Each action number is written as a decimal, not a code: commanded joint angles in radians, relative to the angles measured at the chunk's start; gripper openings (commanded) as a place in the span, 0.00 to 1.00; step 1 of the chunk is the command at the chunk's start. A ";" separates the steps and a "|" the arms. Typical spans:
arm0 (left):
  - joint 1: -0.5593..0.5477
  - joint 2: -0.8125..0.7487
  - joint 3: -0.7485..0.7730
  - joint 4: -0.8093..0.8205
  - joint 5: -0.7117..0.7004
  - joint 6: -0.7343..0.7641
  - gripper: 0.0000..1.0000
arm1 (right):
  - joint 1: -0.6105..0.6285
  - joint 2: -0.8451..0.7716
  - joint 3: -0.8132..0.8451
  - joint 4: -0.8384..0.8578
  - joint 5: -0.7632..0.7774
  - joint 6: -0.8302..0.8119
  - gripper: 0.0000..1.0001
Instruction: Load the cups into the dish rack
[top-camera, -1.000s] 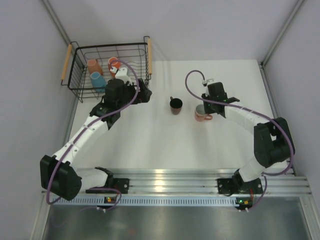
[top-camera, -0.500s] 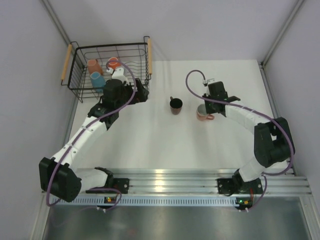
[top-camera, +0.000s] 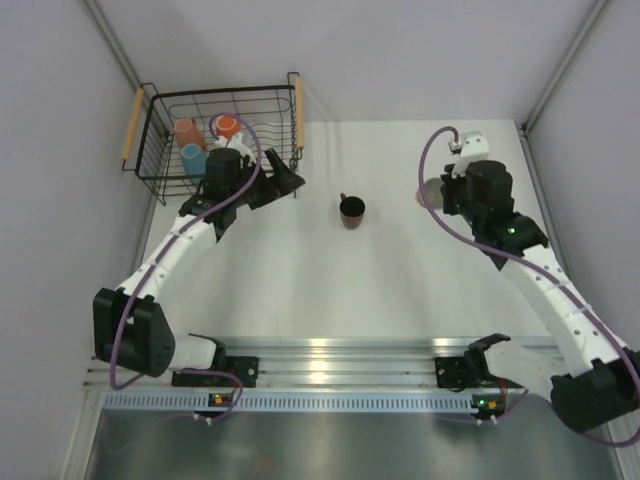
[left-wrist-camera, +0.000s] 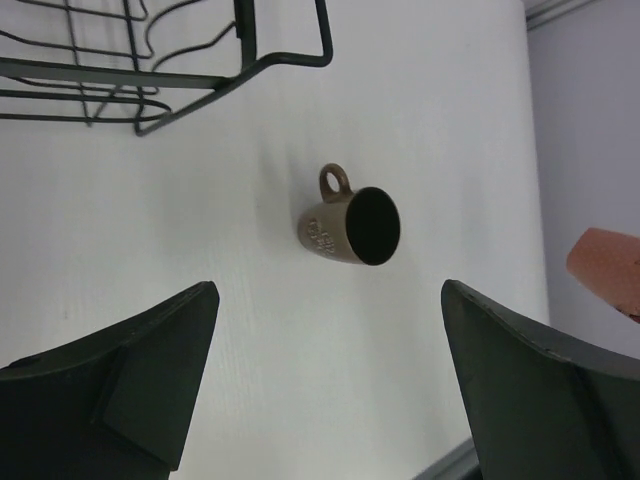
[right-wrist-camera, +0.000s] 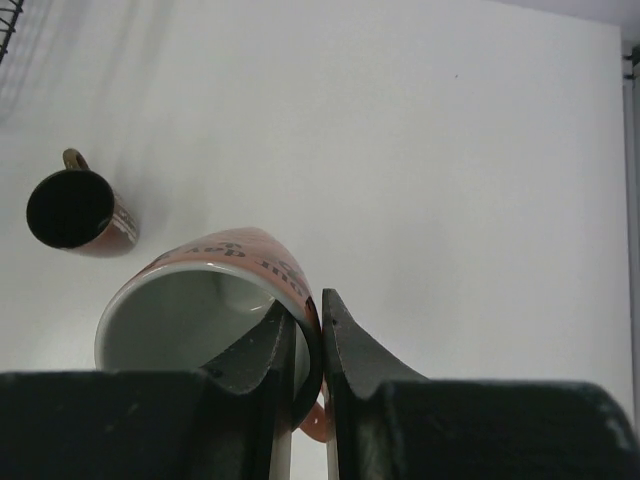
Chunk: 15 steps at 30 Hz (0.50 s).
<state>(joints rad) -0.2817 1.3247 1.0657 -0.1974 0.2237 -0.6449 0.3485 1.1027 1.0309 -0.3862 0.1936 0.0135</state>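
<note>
The white table (top-camera: 330, 270) carries the black wire dish rack (top-camera: 152, 150) at its far left corner, with a salmon-pink mug (top-camera: 187, 132), a light blue mug (top-camera: 193, 158) and an orange mug (top-camera: 228, 126) inside. The left gripper (top-camera: 278, 185) hangs beside the rack's near right corner, jaws spread wide, gripping nothing, facing the dark brown mug (top-camera: 351, 209) upright mid-table. The right gripper (right-wrist-camera: 306, 312) pinches the second salmon-pink mug (right-wrist-camera: 200, 300) by its wall, one finger inside, mug tilted.
</note>
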 joint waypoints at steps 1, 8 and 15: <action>0.042 0.056 0.039 0.061 0.283 -0.139 0.99 | -0.006 -0.111 -0.032 0.059 0.023 -0.063 0.00; 0.059 0.200 0.050 0.216 0.561 -0.418 0.99 | 0.130 -0.306 -0.184 0.279 -0.049 -0.155 0.00; 0.035 0.183 0.045 0.216 0.540 -0.584 0.99 | 0.412 -0.350 -0.296 0.501 0.161 -0.314 0.00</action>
<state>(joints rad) -0.2337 1.5463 1.0771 -0.0509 0.7246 -1.1175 0.6781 0.7715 0.7338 -0.1207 0.2501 -0.2115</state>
